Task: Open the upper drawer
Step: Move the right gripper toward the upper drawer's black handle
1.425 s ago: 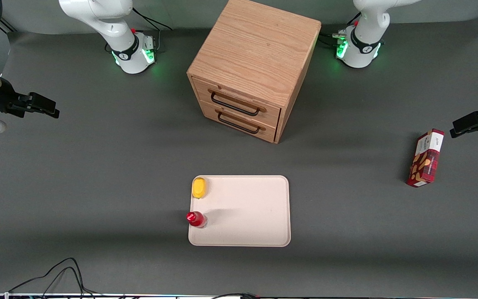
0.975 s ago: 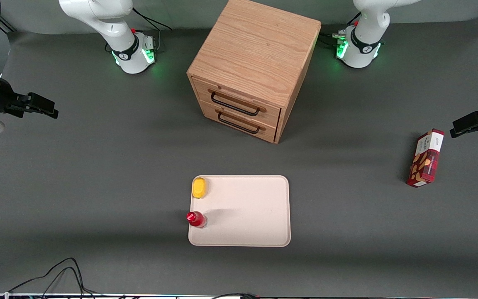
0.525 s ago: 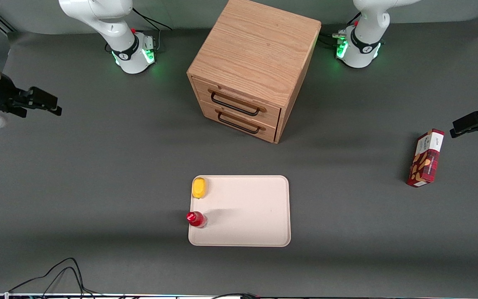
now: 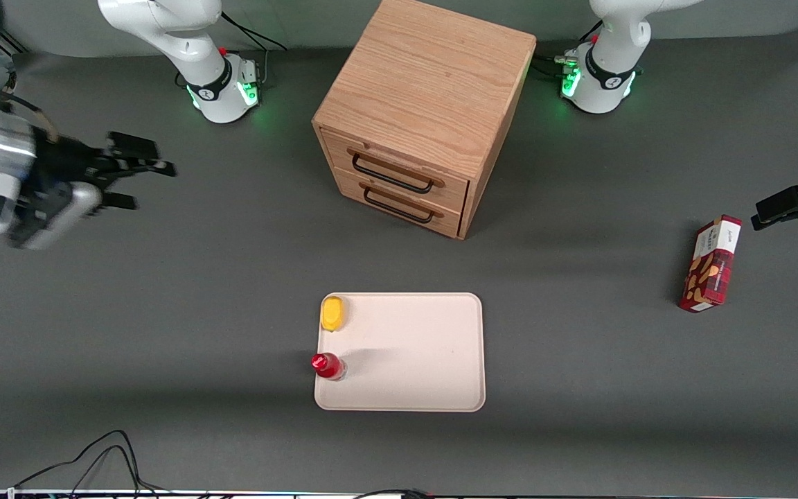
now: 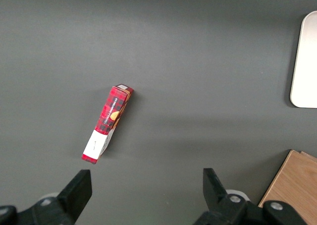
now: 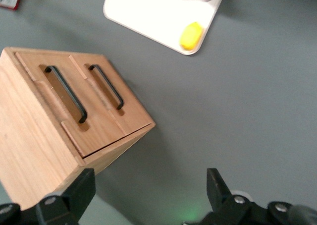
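Note:
The boxy oak cabinet (image 4: 427, 76) stands at the middle of the table, its front facing the front camera. The upper drawer (image 4: 399, 165) is flush with the cabinet front, and its black wire handle (image 4: 392, 174) sits above the bottom drawer's like handle (image 4: 399, 206). My right gripper (image 4: 146, 186) hovers over the mat toward the working arm's end, well apart from the cabinet, fingers open and empty. The right wrist view shows the gripper (image 6: 148, 195) open, with the upper drawer (image 6: 59, 98) and its handle ahead of it.
A cream tray (image 4: 427, 388) lies nearer the front camera than the cabinet, with a yellow object (image 4: 332, 313) and a red-capped bottle (image 4: 327, 365) on its edge. A red box (image 4: 711, 263) lies toward the parked arm's end. Cables (image 4: 94, 457) trail at the table's front edge.
My right gripper has swung in from the edge of the view toward the cabinet, moving faster in the last half second. The drawer and the other things have not moved.

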`<act>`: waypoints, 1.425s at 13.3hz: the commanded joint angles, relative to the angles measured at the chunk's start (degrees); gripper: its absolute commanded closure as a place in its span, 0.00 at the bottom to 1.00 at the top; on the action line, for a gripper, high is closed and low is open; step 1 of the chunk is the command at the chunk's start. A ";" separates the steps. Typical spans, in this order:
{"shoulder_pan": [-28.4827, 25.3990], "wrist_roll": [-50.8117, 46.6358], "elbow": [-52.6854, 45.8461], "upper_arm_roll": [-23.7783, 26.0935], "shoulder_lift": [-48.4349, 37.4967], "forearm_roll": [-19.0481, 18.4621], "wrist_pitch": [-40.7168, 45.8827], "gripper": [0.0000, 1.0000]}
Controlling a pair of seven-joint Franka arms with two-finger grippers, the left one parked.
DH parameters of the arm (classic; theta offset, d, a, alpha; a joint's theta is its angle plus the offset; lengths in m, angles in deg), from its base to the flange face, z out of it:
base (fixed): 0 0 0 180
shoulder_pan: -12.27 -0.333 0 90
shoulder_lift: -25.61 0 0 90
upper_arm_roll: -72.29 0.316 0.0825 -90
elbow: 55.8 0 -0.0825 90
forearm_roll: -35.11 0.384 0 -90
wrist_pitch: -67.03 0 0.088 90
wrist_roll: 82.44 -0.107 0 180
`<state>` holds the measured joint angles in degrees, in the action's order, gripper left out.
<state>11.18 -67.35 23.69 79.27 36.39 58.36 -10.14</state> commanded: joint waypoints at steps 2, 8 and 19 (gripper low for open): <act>-0.76 9.22 -3.29 8.54 7.66 1.28 1.76 0.00; -2.59 9.96 -2.86 19.10 15.76 -1.44 -5.08 0.00; -7.87 2.75 3.30 22.98 21.38 -4.25 -21.70 0.00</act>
<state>4.45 -62.06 26.86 101.59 56.50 56.03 -29.93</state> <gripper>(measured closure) 0.000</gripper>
